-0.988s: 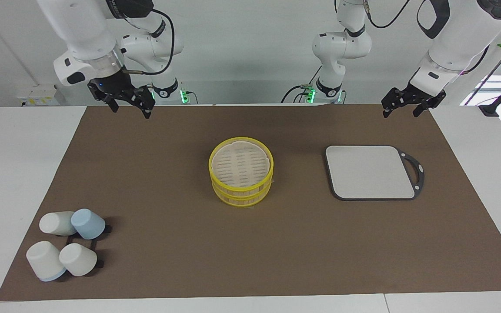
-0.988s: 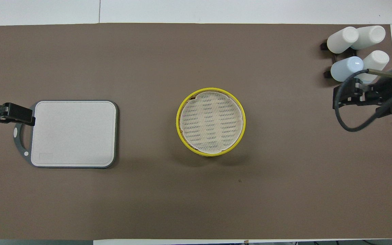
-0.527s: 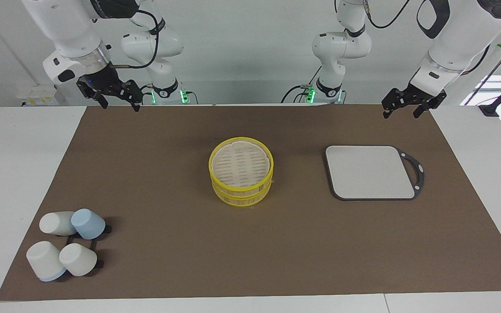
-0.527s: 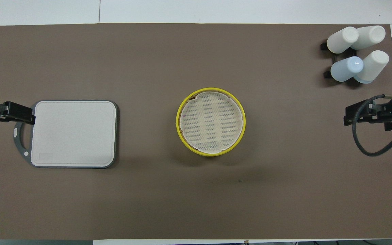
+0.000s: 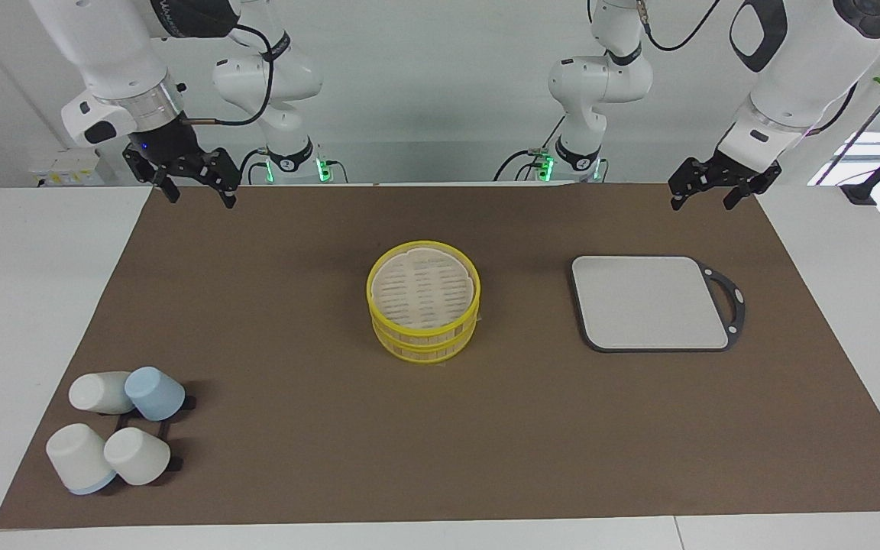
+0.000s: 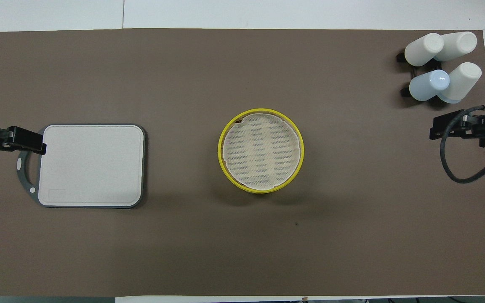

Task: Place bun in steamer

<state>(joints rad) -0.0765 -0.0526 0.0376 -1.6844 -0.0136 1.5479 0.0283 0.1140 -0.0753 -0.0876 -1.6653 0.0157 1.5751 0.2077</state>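
The steamer (image 5: 425, 338) stands in the middle of the brown mat, its two yellow-rimmed tiers stacked. The top tier's white liner (image 6: 261, 151) is bare. No bun shows in either view. My right gripper (image 5: 202, 197) hangs open and empty over the mat, toward the right arm's end; it also shows in the overhead view (image 6: 463, 126). My left gripper (image 5: 702, 202) hangs open and empty over the mat toward the left arm's end, and in the overhead view (image 6: 19, 141) it overlaps the grey board's handle.
A grey square board (image 5: 650, 302) with a dark handle lies on the mat toward the left arm's end (image 6: 91, 164). Several white and blue cups (image 5: 119, 431) lie on a black rack at the corner farthest from the robots, toward the right arm's end (image 6: 440, 67).
My right gripper has drawn away from over the cups toward the right arm's end of the table and the robots. The left gripper has barely shifted.
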